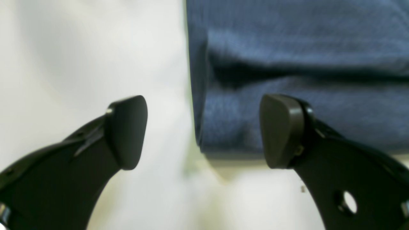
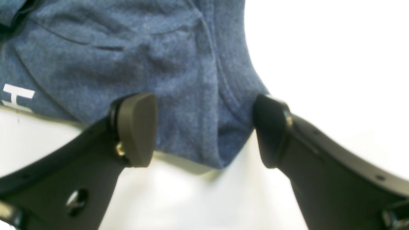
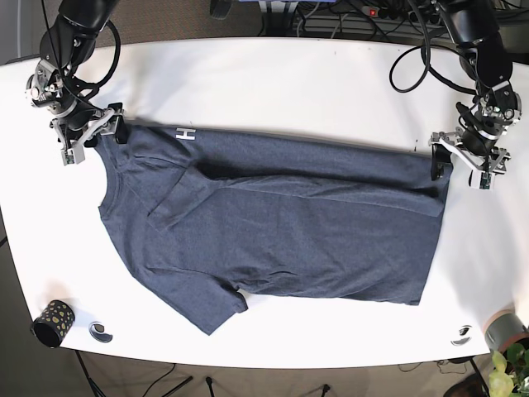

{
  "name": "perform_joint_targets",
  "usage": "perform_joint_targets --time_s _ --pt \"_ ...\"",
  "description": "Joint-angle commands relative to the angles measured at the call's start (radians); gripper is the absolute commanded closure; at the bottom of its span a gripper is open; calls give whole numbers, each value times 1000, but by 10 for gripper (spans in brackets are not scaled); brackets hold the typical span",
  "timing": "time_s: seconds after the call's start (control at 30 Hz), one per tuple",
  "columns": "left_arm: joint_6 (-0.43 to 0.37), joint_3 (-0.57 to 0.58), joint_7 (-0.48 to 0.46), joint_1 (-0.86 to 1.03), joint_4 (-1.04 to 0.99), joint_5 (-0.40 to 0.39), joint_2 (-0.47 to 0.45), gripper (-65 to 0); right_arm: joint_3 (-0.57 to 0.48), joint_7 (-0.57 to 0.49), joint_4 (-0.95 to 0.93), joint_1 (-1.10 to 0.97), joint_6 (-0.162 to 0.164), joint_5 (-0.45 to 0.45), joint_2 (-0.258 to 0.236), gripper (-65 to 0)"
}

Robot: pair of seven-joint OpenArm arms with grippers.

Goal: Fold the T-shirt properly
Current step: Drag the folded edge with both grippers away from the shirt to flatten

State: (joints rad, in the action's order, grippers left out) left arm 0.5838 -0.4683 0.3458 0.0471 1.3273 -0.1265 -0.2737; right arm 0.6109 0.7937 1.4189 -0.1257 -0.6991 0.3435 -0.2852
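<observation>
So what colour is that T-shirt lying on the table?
The T-shirt is heathered dark blue with small white lettering near the shoulder; the base view shows it best.

The T-shirt [image 3: 281,223] lies spread across the middle of the surface [image 3: 273,83]. The right gripper [image 3: 92,132] sits at the shirt's far left corner, the left gripper [image 3: 461,161] at its far right corner. A small cup [image 3: 51,322] stands near the shirt's front left.

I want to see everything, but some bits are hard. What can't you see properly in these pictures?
- Shirt print: only a white "H" shows in the right wrist view, close to the left edge.
- Shirt's underside: hidden by the shirt itself in every view.
- Small bits on the table near corners: too small in the base view.
- Left wrist view: blurry fabric.
</observation>
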Motion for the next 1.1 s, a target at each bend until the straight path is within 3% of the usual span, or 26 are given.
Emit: perform_joint_targets --time_s 0.0,0.23,0.4,0.53,0.97,1.07 --pt "-2 -4 -35 -29 -32 -17 -23 -511 1 11 -8 7 1 -4 -10 -452" --pt "5 0 -35 -37 -81 -22 -23 -511 1 7 -13 7 1 -4 1 -445" --pt "6 61 -35 -56 -99 -22 -25 -500 2 7 -8 7 1 -10 19 -338" --pt "6 107 -35 -62 -153 -22 -26 -394 1 7 -7 7 1 -10 24 -279" --pt "6 133 -30 -54 -179 -17 -26 -161 1 7 -8 8 1 -5 22 -270" --pt "6 133 -30 -52 -180 -15 -26 -67 4 7 -10 21 1 -13 24 -268"
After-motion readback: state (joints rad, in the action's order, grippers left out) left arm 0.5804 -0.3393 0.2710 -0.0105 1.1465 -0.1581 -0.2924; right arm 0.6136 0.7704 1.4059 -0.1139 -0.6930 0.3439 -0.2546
